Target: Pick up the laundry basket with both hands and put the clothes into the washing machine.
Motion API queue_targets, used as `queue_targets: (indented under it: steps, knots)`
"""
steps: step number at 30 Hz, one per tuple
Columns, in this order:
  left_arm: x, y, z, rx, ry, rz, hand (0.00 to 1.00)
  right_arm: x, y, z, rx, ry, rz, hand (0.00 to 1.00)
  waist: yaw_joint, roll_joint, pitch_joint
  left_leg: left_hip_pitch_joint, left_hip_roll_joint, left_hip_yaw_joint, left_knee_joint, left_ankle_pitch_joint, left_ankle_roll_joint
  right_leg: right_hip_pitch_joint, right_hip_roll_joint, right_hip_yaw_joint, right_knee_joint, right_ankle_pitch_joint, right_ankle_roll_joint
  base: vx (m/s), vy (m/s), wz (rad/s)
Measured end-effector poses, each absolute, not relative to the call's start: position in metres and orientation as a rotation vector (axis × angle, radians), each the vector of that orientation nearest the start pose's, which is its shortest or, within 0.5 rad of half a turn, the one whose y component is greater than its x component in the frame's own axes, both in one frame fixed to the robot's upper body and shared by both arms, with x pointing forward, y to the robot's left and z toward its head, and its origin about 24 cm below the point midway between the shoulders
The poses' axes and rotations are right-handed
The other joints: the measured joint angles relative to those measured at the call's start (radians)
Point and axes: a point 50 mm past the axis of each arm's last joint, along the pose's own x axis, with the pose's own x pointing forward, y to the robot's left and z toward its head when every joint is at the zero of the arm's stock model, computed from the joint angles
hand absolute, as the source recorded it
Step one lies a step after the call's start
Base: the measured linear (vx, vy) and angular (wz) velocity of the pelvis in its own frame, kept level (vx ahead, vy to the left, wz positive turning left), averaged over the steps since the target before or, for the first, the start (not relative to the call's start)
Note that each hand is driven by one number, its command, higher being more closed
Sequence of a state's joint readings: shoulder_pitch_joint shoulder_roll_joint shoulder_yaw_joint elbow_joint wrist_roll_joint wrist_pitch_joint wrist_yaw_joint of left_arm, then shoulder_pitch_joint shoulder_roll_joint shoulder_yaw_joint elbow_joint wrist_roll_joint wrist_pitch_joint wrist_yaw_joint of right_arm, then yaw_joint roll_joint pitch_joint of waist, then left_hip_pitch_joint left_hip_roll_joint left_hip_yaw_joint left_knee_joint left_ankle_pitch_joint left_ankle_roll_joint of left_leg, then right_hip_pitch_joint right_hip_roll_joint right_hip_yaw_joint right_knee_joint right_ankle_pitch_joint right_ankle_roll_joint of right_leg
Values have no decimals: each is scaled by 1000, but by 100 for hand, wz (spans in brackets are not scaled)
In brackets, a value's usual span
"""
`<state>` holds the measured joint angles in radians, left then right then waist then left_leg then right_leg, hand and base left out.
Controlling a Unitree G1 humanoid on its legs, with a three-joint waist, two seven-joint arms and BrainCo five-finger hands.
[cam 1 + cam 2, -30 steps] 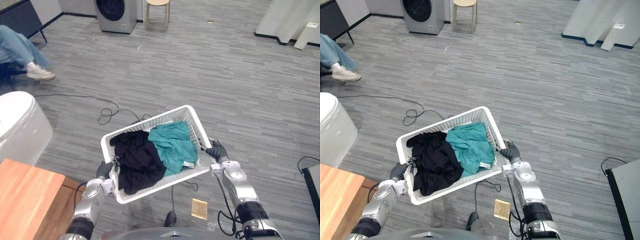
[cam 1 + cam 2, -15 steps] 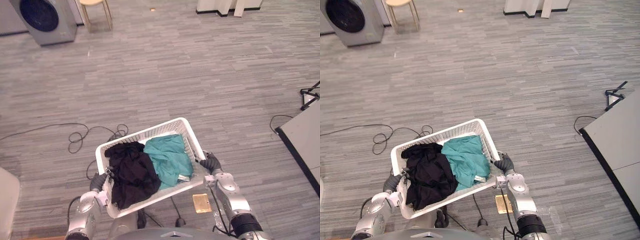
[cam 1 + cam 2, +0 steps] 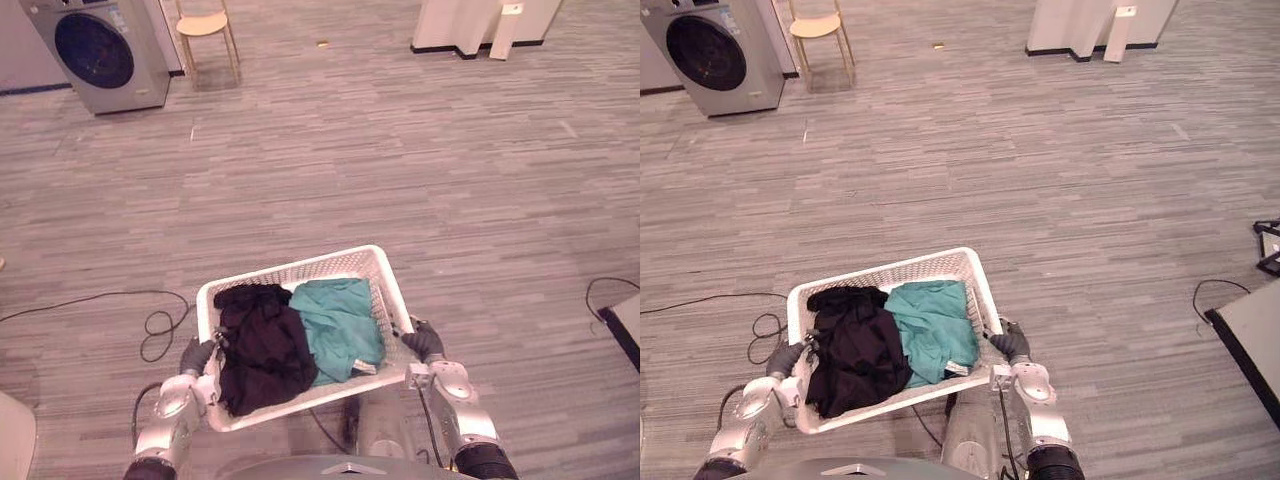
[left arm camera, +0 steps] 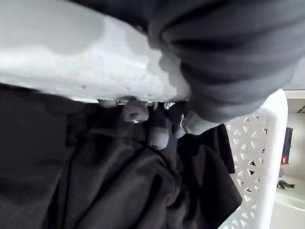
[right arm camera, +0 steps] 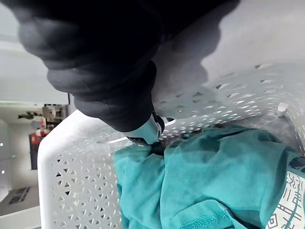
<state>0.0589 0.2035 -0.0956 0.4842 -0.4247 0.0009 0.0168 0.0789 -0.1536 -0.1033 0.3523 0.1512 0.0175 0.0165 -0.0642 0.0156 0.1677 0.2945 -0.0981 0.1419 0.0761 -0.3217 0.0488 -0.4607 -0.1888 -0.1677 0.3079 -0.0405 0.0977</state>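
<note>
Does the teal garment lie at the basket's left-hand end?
No, the teal garment lies at the end of the basket by the right hand; the black clothes lie by the left hand.

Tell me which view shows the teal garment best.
The left eye view: the whole teal garment lies in the white basket beside the black garment. The right eye view shows much the same. The right wrist view shows a close part of it against the basket wall; the left wrist view faces the black garment.

view: swung away from washing machine (image 3: 105,55) | laundry basket (image 3: 300,272): held squarer, less skewed
</note>
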Motion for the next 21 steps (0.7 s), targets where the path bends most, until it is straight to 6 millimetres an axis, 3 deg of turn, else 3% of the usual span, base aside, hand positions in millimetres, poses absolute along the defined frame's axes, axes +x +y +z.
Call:
queue_targets:
  steps: [1, 2, 3, 4, 5, 6, 7, 8, 10, 12, 14, 15, 16, 17, 18, 19, 20, 21]
  knots:
    - [201, 193, -77, -188, 560, 98, 100, 207, -218, -51, 18, 435, -163, 100, -5, 1, -1, 24, 15, -15, 8, -23, -21, 2, 8, 22, 20, 12, -15, 705, -273, 70]
    - [192, 191, -83, -190, 590, 105, 100, 200, -219, -56, 18, 459, -169, 100, -20, 7, -15, 43, 55, -38, 89, -65, -73, 9, 41, 38, 122, 52, -60, 634, -279, 60]
    - [189, 190, -85, -203, 599, 116, 100, 199, -219, -56, 19, 461, -170, 100, -21, 3, -16, -26, 84, -18, 284, -73, -88, 10, 42, 41, 171, 60, -83, 632, -306, 52]
    - [188, 186, -86, -221, 601, 119, 100, 200, -222, -54, 6, 456, -169, 100, -22, 29, -12, -97, 127, 0, 455, -58, -102, 34, 58, 17, 177, 26, -89, 491, -266, 20]
    - [187, 179, -87, -248, 604, 115, 100, 201, -229, -50, -22, 445, -166, 100, -9, 95, -1, -238, 237, 38, 775, 92, -91, 96, 110, -11, 150, -12, -100, 638, -311, -17]
    - [180, 176, -91, -266, 619, 123, 100, 202, -232, -47, -37, 440, -161, 100, 19, 117, 8, -332, 318, 53, 988, 222, -84, 159, 152, -9, 128, -49, -126, 792, -289, -30]
    - [178, 174, -92, -270, 625, 122, 100, 202, -233, -47, -40, 440, -162, 100, 30, 122, 9, -370, 333, 52, 1061, 211, -85, 196, 160, -8, 119, -68, -132, 803, -215, -33]
    - [178, 174, -92, -270, 625, 116, 100, 202, -234, -46, -43, 439, -164, 100, 35, 104, 25, -437, 336, 64, 1113, 175, -82, 288, 154, -5, 88, -102, -133, 665, -143, -7]
    - [183, 175, -87, -272, 590, 113, 100, 205, -234, -42, -44, 418, -162, 100, 46, 75, 37, -521, 335, 123, 1009, 118, -68, 402, 140, 5, 9, -124, -127, 612, -125, -12]
    - [186, 178, -84, -274, 570, 126, 100, 213, -230, -33, -47, 370, -147, 100, 58, 64, 32, -590, 315, 143, 732, 106, -72, 464, 130, 30, -40, -151, -111, 579, -56, -40]
    - [184, 181, -84, -281, 567, 140, 100, 220, -228, -30, -62, 355, -125, 100, 68, 72, 22, -605, 282, 65, 186, 205, -133, 528, 125, 61, -64, -206, -66, 615, 49, -42]
    - [184, 180, -84, -284, 566, 140, 100, 220, -229, -30, -65, 354, -125, 100, 68, 81, 17, -615, 286, 46, 112, 220, -156, 540, 130, 63, -68, -224, -53, 820, 213, -58]
    - [185, 177, -82, -293, 555, 142, 100, 222, -230, -29, -81, 355, -117, 100, 81, 83, 9, -630, 299, 51, 87, 237, -162, 598, 114, 87, -54, -294, -7, 740, 266, -52]
    - [183, 178, -84, -292, 564, 146, 100, 222, -229, -30, -84, 359, -113, 100, 89, 71, 1, -624, 284, 54, 105, 278, -145, 620, 91, 100, -36, -321, 15, 933, 390, -70]
    - [182, 180, -85, -293, 569, 156, 100, 221, -229, -32, -91, 367, -107, 100, 99, 46, -27, -624, 248, 58, 159, 349, -123, 608, 49, 119, 38, -347, 48, 799, 370, -50]
    - [180, 180, -86, -297, 574, 163, 100, 222, -228, -32, -109, 367, -97, 100, 100, 23, -37, -627, 212, 56, 227, 385, -74, 551, 0, 133, 205, -348, 57, 769, 355, -40]
    - [181, 184, -85, -292, 572, 173, 100, 221, -224, -35, -96, 375, -92, 100, 95, -25, -38, -620, 172, 69, 299, 337, -57, 483, -65, 137, 398, -308, 64, 735, 311, -1]
    - [180, 190, -86, -267, 583, 180, 100, 219, -220, -39, -81, 392, -89, 100, 86, -72, -37, -580, 122, 82, 336, 264, -34, 398, -136, 135, 611, -144, 9, 589, 234, 22]
